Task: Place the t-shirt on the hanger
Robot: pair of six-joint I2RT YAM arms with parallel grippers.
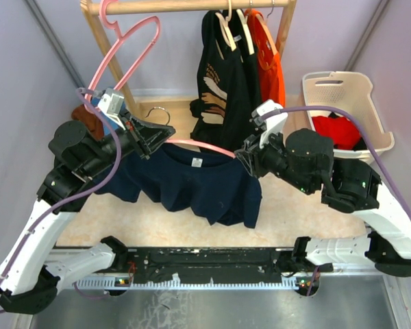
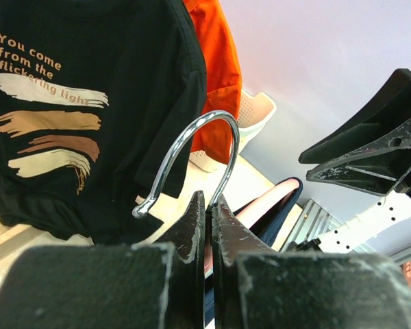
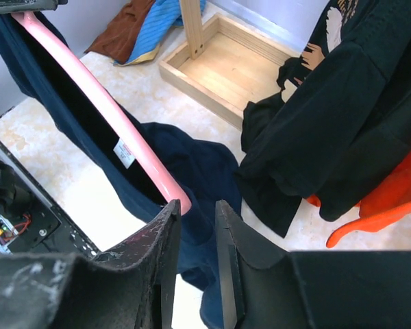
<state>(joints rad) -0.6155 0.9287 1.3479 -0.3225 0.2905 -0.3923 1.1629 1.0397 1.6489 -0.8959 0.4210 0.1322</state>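
The pink hanger is held in the air, its silver hook pointing toward the rack. My left gripper is shut on the hanger at the base of the hook; in the left wrist view the jaws are closed on the wire below the hook. The navy t-shirt hangs from the hanger, white neck label beside the pink arm. My right gripper sits at the arm's right end, jaws slightly apart, with navy cloth in the gap.
A wooden rack at the back holds a black printed shirt, an orange shirt and an all-pink hanger. A white basket with red cloth stands at right. Brown and blue cloths lie at the left.
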